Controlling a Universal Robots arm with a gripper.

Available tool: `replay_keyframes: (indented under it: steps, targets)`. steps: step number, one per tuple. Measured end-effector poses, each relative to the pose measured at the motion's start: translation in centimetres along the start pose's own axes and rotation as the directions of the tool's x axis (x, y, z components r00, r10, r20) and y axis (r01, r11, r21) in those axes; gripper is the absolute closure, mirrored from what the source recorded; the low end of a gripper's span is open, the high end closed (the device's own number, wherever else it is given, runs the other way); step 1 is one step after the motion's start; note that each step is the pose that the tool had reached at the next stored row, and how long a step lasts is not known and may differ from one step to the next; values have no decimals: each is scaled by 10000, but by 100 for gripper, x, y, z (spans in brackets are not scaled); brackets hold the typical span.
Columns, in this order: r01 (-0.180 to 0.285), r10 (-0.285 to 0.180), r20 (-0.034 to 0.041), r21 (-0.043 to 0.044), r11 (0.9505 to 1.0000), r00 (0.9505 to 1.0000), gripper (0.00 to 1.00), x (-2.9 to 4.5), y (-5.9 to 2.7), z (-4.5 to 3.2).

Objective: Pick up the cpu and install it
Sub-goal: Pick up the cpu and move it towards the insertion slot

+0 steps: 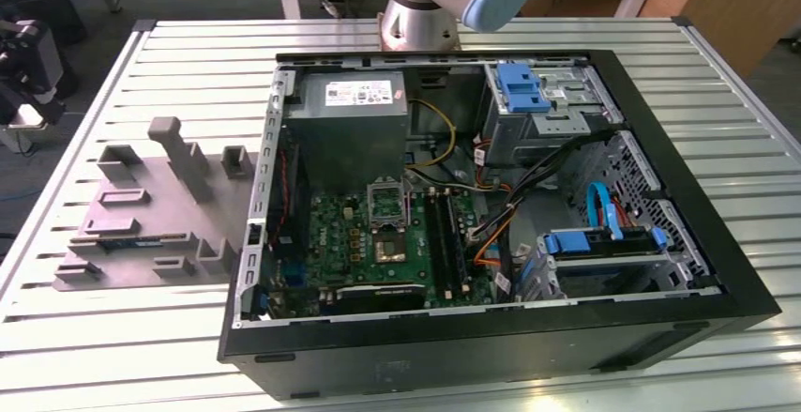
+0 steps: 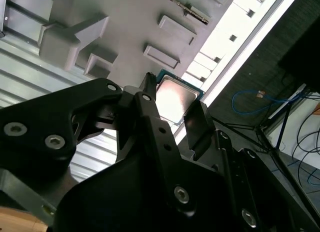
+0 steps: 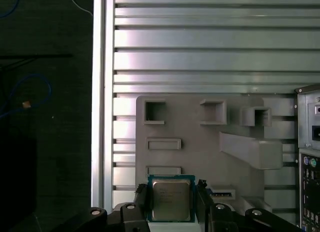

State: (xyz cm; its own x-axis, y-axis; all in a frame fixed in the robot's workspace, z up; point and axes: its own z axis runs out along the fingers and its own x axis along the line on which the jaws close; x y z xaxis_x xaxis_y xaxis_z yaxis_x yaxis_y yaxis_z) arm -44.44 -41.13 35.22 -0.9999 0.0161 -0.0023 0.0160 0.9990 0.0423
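One claw [image 3: 172, 188], closed on the cpu [image 3: 171, 203] by two sides, beside grey tray [image 3: 200, 152]

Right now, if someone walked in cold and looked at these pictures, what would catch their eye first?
In the first wrist view, the cpu, its silvery top shining, is clamped between the fingers of the gripper, above the grey tray. In the exterior view, the open computer case takes up much of the slatted table, its green motherboard bare inside, with the tray beside it at the exterior view's left.
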Motion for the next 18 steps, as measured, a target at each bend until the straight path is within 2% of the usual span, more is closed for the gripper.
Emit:
replay_keyframes:
  steps: [9, 18]
  targets:
    - [0, 0, -1, 1, 10000, 10000, 53, -14, 0, -1]
    - [0, 0, -1, 1, 10000, 10000, 53, -70, 1, -1]
